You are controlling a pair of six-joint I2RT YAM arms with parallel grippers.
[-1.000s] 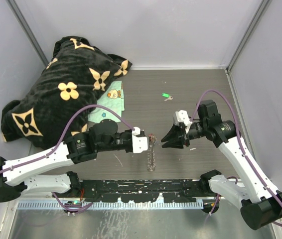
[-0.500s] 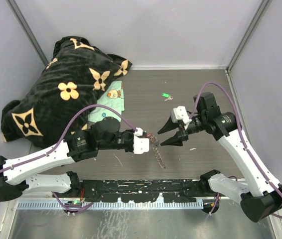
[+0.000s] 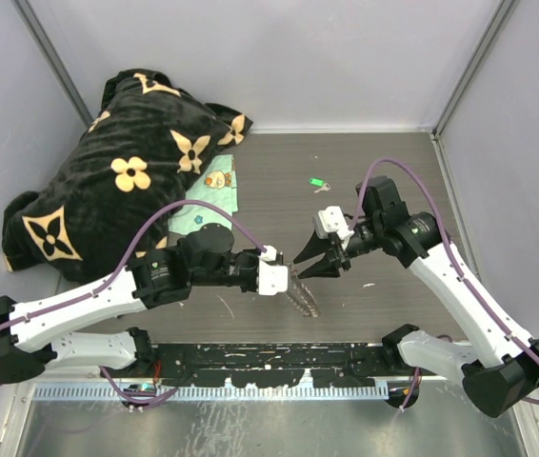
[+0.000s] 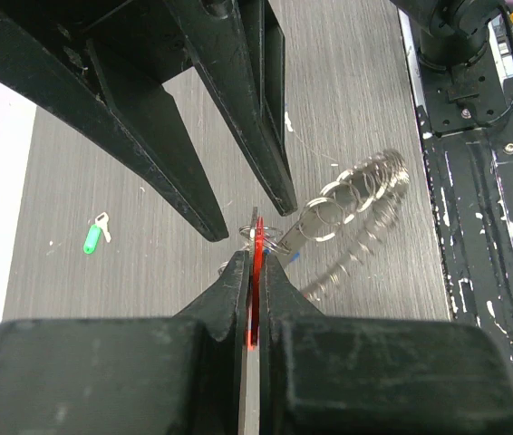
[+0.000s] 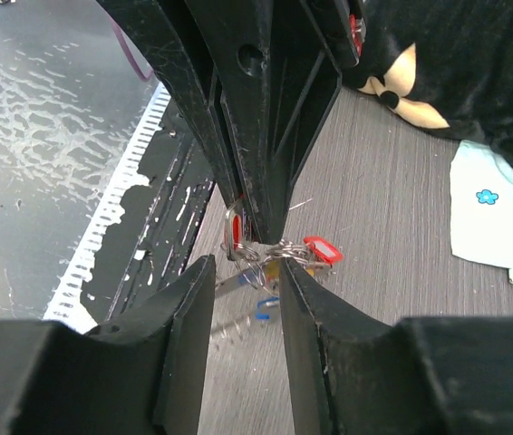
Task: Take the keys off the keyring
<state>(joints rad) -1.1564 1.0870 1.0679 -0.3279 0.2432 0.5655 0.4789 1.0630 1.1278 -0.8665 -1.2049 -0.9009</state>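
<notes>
- Two grippers face each other: the left gripper pinches a red key tag edge-on.
- The keyring dangles beside it, seemingly linked.
- The right gripper is partly open, straddling the keys.

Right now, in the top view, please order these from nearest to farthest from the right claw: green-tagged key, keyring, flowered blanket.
1. keyring, right beside the right claw, on its near side.
2. green-tagged key, on the table farther back.
3. flowered blanket, in the far left corner.
</notes>
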